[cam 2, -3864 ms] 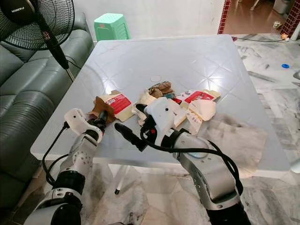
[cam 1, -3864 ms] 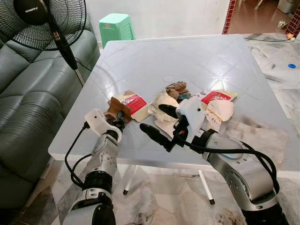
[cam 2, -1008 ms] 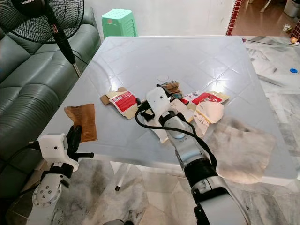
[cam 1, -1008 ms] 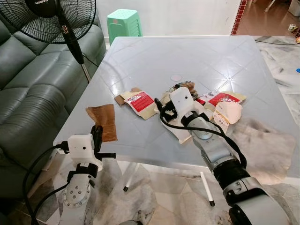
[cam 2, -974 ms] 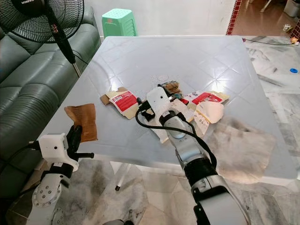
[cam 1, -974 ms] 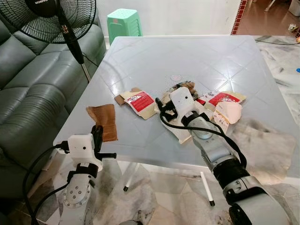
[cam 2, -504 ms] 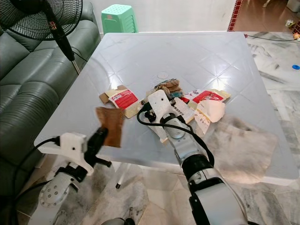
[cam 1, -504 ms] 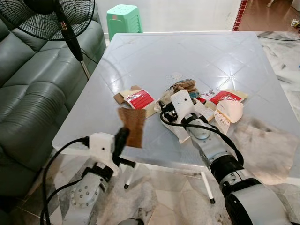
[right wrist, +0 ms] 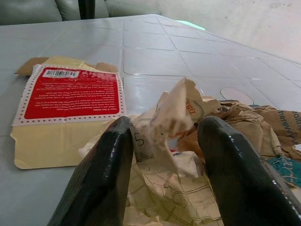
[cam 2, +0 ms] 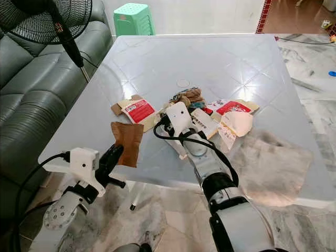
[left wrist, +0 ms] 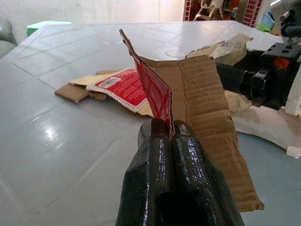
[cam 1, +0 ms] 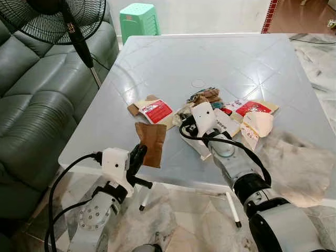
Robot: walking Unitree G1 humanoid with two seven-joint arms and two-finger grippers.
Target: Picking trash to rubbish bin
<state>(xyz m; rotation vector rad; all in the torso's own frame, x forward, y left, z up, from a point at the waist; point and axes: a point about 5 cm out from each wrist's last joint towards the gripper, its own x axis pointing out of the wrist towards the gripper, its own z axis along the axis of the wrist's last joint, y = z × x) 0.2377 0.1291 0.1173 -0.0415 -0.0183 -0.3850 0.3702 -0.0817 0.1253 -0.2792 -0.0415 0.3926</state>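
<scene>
A standing fan (cam 1: 50, 16) and a grey sofa (cam 1: 31, 94) stood just beside the white table (cam 1: 157, 58), a green stool (cam 1: 137, 18) beyond it. The left gripper (left wrist: 165, 134), pressed together, pinched a brown cardboard scrap (cam 1: 151, 143) at the table's near edge. The right gripper (right wrist: 164, 134) was spread around crumpled paper (right wrist: 175, 117) in the trash pile (cam 1: 220, 107), near a flattened red carton (cam 1: 155, 112)
</scene>
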